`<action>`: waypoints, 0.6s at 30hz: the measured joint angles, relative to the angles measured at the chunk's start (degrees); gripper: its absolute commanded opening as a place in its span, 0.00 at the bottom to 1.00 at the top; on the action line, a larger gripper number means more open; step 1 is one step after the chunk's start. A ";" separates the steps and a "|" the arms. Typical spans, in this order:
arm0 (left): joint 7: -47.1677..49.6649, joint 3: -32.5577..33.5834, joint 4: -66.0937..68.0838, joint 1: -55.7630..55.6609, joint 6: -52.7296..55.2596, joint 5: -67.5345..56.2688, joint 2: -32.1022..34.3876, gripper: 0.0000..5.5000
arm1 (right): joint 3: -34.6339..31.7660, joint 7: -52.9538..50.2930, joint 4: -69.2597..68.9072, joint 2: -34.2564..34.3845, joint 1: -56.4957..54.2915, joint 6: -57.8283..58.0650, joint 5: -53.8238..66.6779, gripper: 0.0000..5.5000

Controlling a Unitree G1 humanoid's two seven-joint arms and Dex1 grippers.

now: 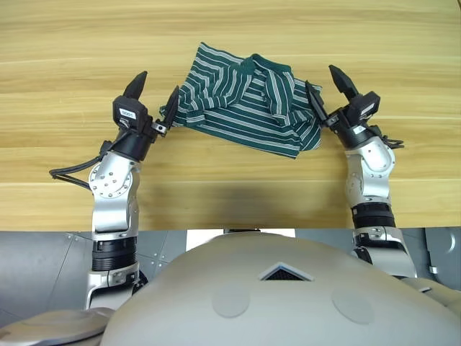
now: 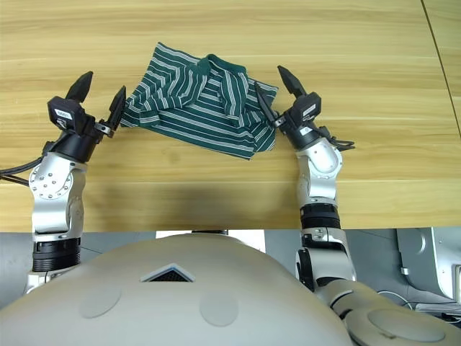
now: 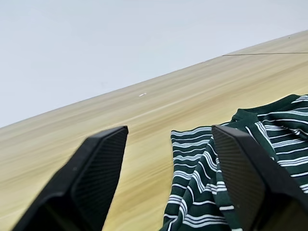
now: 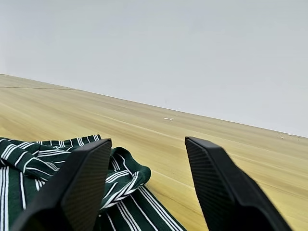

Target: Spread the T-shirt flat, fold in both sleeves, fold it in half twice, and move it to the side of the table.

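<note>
The work surface was a pale wooden table (image 1: 230, 29), with a plain light wall (image 3: 96, 38) beyond its far edge.

**Grippers.** The left gripper (image 1: 158, 82) stood with its fingers spread wide and held nothing. Its inner finger sat just at the left edge of the T-shirt (image 1: 245, 101). The right gripper (image 1: 320, 76) was likewise spread and unloaded, with its inner finger against the garment's right edge.

**Garment.** The green striped T-shirt lay between the two grippers, crumpled in a heap on the wood. The collar (image 1: 270, 65) was turned uppermost and the sleeves could not be told apart. Spreading was judged not yet done.

**Risks.**
- Closing on a bunched fold could gather several layers at once, so a pull would drag the heap rather than open it.
- Unequal grips on the two sides could twist the cloth.
- Fingertips set too low might scrape the table.

**Obstructions.** The garment's own overlapping folds were the only hindrance noted, as they hid the hems and sleeves a clean grip would need.
</note>
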 measured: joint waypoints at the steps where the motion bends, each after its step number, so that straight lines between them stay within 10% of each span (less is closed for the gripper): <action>1: -0.03 -0.05 0.01 -0.06 -0.32 -0.01 -0.10 0.56 | -0.12 0.06 0.00 0.00 -0.01 0.10 0.09 0.51; 18: 1.14 2.14 2.56 -2.71 -6.04 -4.53 -4.21 0.50 | -2.54 3.51 -0.36 0.03 -1.50 3.87 6.06 0.51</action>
